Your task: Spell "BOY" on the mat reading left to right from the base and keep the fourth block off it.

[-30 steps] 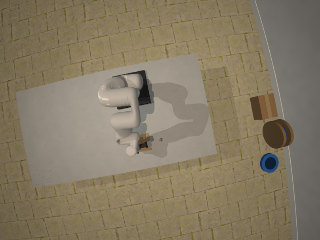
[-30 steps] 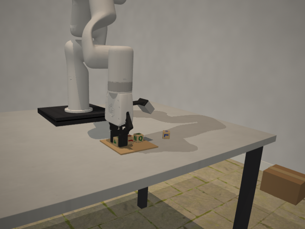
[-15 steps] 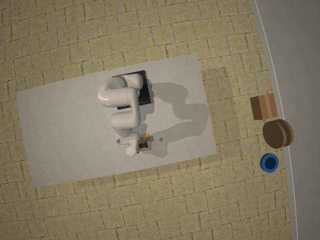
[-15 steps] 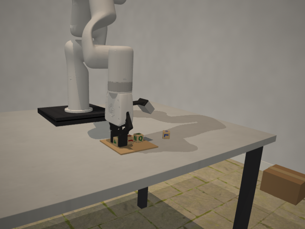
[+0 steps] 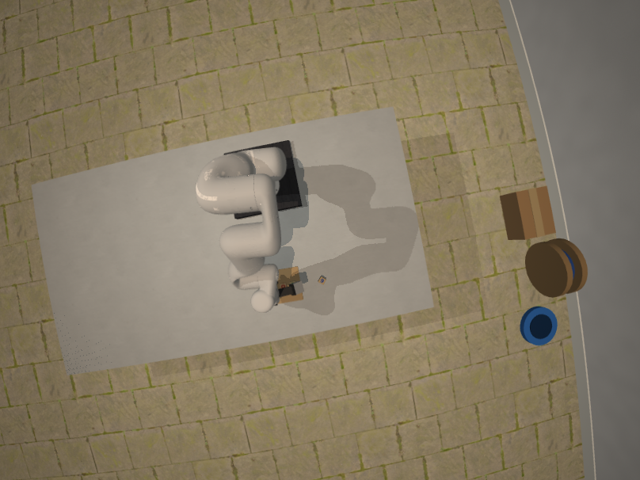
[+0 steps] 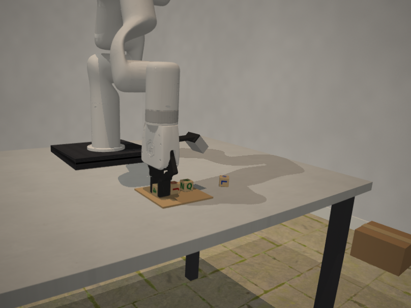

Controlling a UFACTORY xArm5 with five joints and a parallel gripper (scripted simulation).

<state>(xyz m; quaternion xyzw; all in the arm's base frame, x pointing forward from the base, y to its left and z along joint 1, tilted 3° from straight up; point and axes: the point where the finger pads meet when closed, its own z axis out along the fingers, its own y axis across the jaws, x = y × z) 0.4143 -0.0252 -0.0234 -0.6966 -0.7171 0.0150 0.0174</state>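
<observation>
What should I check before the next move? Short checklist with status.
1. Gripper down at the mat, fingers closing: ok.
2. Firm grasp on the green-marked block: cannot tell.
3. Three blocks on the mat in a row, with the red-marked block and N/Q block: ok.
4. Fourth block off the mat: ok.
5. Top faces read BOY: cannot tell.
6. Mat flat: ok.
</observation>
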